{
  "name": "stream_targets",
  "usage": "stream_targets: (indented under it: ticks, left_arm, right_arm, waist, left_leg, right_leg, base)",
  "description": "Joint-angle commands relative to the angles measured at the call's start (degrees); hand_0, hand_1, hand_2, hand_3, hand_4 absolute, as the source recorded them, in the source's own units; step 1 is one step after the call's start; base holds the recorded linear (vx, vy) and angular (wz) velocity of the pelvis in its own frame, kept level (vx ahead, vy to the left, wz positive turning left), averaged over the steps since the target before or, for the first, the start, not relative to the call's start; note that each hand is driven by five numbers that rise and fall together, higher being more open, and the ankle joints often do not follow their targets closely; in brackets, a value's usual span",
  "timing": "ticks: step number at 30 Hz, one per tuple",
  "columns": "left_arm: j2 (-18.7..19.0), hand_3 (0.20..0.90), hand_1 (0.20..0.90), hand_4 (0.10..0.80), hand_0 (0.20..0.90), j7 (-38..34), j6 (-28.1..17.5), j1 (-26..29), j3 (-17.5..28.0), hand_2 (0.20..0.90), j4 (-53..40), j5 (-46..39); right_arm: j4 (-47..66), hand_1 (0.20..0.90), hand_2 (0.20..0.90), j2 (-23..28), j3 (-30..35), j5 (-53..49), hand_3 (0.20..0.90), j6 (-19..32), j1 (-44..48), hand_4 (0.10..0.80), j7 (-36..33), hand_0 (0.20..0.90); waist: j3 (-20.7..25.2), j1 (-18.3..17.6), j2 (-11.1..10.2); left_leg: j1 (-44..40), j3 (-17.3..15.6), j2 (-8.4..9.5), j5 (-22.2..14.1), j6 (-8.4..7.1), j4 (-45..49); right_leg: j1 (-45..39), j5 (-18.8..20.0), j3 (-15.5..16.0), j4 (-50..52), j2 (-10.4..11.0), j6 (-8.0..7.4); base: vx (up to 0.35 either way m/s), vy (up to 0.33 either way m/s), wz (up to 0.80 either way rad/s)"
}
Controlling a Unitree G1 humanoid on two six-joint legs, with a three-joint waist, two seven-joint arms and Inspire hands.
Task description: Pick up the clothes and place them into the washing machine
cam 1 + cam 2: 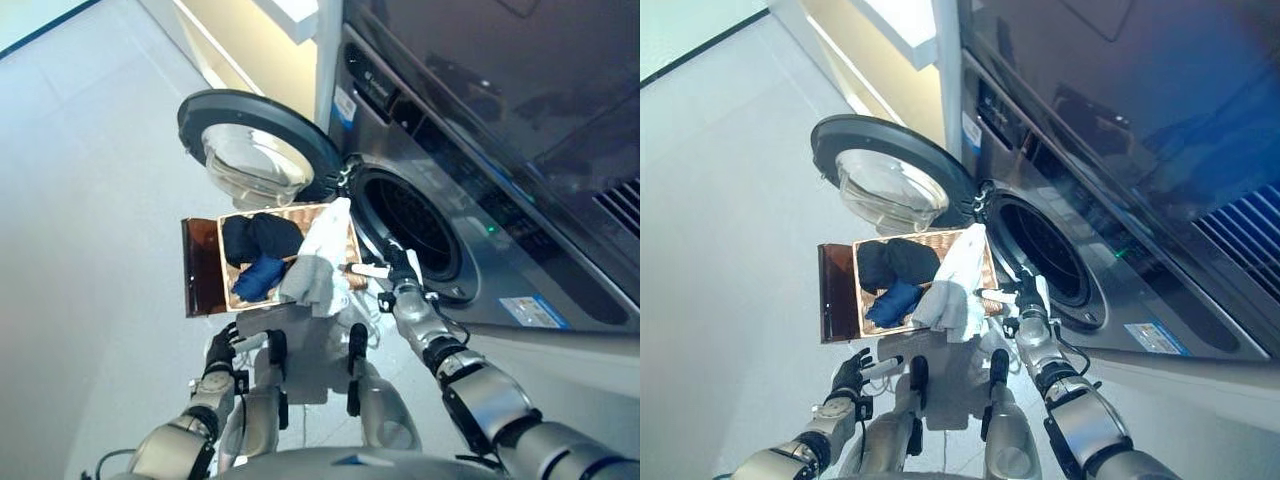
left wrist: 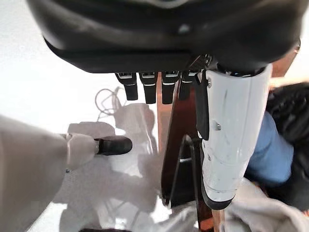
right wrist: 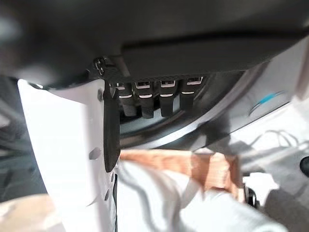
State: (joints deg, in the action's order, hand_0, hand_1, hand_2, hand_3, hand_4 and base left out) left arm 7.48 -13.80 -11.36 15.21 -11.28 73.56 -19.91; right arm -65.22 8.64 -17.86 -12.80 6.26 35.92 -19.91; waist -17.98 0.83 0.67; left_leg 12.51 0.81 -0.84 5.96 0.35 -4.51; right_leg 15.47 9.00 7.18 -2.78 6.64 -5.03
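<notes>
Pale grey-white garment (image 1: 318, 262) draped over basket (image 1: 232, 297) rim, crumpled.

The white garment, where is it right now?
In the left eye view the white garment drapes over the basket edge nearest the washing machine opening, beside the dark clothes, with the right hand close by it.
</notes>
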Motion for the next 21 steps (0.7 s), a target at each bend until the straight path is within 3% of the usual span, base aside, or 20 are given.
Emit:
stream_targets:
  ticks: [1, 11, 21]
  left_arm:
    - [1.2, 0.9, 0.9, 0.8, 0.9, -1.2, -1.7, 1.3, 0.4, 0.9, 1.2, -1.7]
    - [0.3, 0.9, 0.9, 0.8, 0.9, -1.2, -2.8, 1.4, 0.4, 0.9, -1.0, -6.6]
    - [0.6, 0.9, 0.9, 0.8, 0.9, -2.1, -3.1, 2.9, 2.5, 0.9, -0.2, -9.7]
  right_arm:
    - [1.5, 0.9, 0.9, -1.5, 0.5, -2.1, 0.9, 4.5, 7.4, 0.8, -1.2, 0.9]
    - [3.1, 0.9, 0.9, -3.7, 1.4, -7.8, 0.9, 5.7, 9.6, 0.8, -1.7, 0.9]
    - [2.8, 0.9, 0.9, -4.9, 0.8, -9.2, 0.9, 5.4, 9.0, 0.8, -1.5, 0.9]
  waist:
    - [1.0, 0.9, -1.8]
    - [-0.9, 2.3, -2.4]
    - [-1.9, 2.5, -2.7]
  left_leg:
    - [-0.9, 0.9, -1.26, -3.1, -3.99, 1.6]
    - [-0.5, 1.6, -1.6, -1.8, -5.07, -0.2]
    - [-0.3, 2.1, -1.66, -1.6, -5.21, -0.4]
  right_leg:
    - [0.4, -2.9, -2.4, 4.9, 4.5, -3.31]
    - [-0.9, -1.0, 0.3, 2.1, 5.5, -4.18]
    - [-1.1, -1.2, 0.5, 2.2, 5.8, -4.14]
  base:
    - [0.019, 0.017, 0.09]
    - [0.007, 0.013, 0.13]
    - [0.0, 0.004, 0.02]
